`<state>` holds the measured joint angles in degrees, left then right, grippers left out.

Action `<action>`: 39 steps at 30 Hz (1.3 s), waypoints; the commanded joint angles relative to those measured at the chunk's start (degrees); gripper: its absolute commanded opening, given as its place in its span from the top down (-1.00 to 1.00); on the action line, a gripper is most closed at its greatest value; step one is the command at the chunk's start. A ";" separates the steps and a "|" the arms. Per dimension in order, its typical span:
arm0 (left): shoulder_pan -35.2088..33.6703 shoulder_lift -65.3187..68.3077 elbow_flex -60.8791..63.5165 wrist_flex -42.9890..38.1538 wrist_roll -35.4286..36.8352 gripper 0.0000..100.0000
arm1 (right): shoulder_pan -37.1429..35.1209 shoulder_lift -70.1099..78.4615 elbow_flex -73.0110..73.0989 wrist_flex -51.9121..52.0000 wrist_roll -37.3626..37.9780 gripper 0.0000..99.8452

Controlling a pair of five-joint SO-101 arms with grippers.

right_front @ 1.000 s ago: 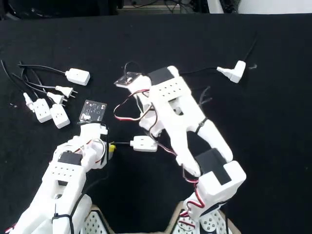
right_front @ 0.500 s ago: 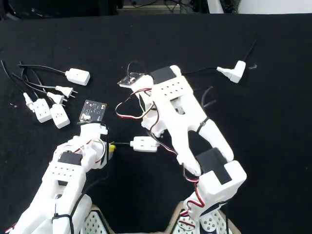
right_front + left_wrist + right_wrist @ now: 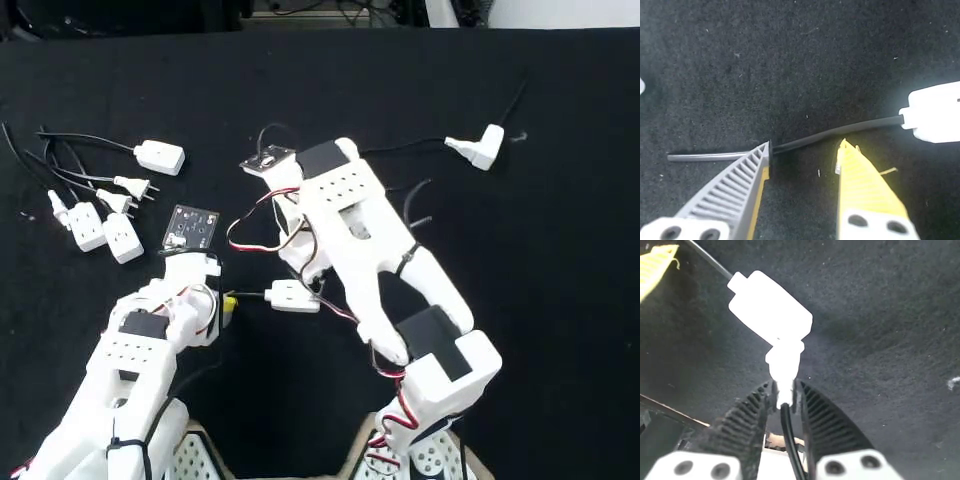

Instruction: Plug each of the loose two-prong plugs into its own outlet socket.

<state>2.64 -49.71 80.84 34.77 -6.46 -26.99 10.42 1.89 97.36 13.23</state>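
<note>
A white outlet socket (image 3: 293, 296) lies at the table's middle, and its black cable (image 3: 840, 132) runs toward my left gripper (image 3: 226, 305). That gripper (image 3: 804, 147) is open, with the cable lying across the gap between its grey and yellow fingers. The socket's end (image 3: 935, 112) shows a little beyond. My right gripper (image 3: 785, 387) is shut on a white two-prong plug (image 3: 784, 367), whose front end meets the socket (image 3: 771, 307). In the high view the right arm (image 3: 350, 215) covers that plug.
At the far left lie two loose plugs (image 3: 135, 187) with black cables and three white sockets (image 3: 160, 156), (image 3: 87, 226), (image 3: 123, 238). A white angled plug (image 3: 478, 147) lies at the back right. Black cloth covers the table (image 3: 560, 300).
The right arm has shifted slightly left and toward the front, and the middle socket has slid a little left with it. The left arm has kept still.
</note>
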 commanded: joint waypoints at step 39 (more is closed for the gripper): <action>-0.40 -0.18 -1.01 -0.35 0.00 0.56 | 2.99 -0.92 -0.22 1.41 0.62 0.98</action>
<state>2.64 -49.71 80.84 34.77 -6.46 -24.88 10.42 1.89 97.89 13.67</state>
